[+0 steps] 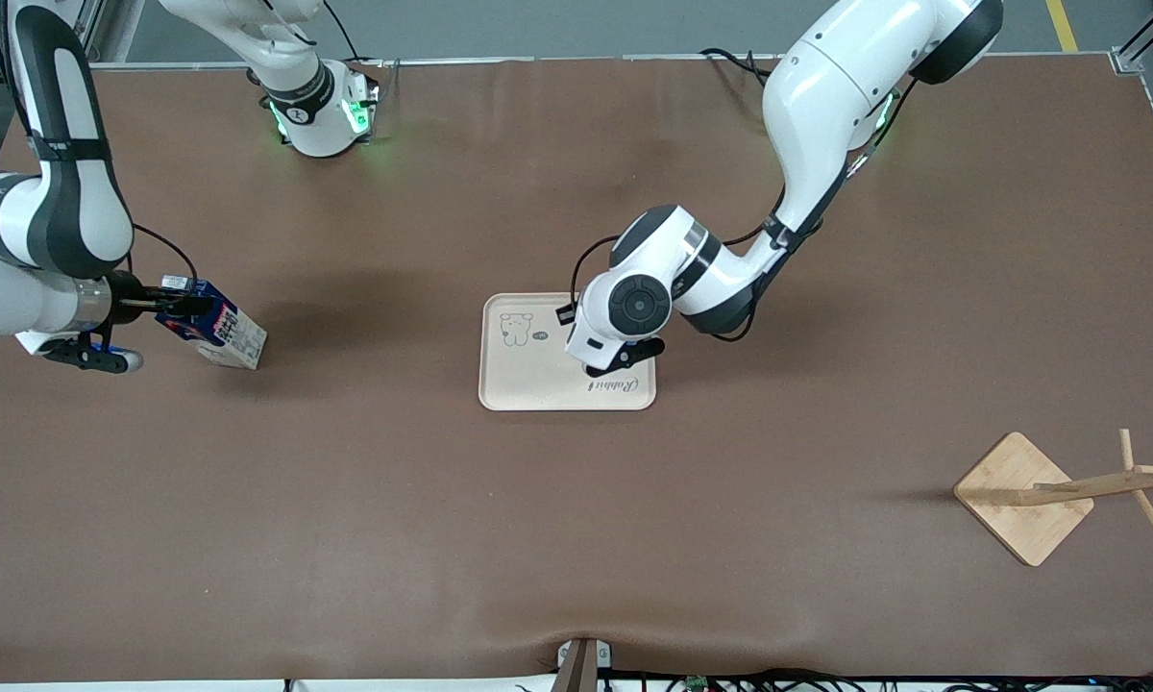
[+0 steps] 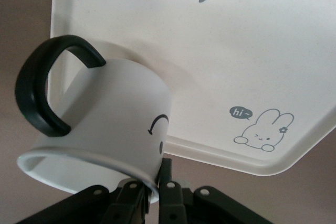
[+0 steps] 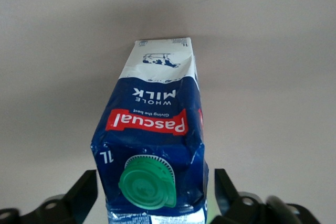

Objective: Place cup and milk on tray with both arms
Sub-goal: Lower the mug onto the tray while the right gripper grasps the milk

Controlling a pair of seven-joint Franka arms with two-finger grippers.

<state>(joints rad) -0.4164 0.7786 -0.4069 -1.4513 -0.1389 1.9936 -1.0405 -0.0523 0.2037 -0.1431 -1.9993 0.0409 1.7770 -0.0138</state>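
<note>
Over the tray (image 1: 538, 384), cup (image 2: 105, 124) tilted, handle (image 2: 44, 90) upward.

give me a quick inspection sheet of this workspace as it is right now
surface: brown table, a ripple at its near edge
tray: mid-table, flat
cup: tilted over the tray, in the left tool
milk: tilted at the right arm's end, between the right tool's jaws
clutter: wooden rack on the left arm's side of the table
grippers: left shut on the cup, right open around the milk
cables: black leads by the bases, more along the near edge
surroundings: grey floor
</note>
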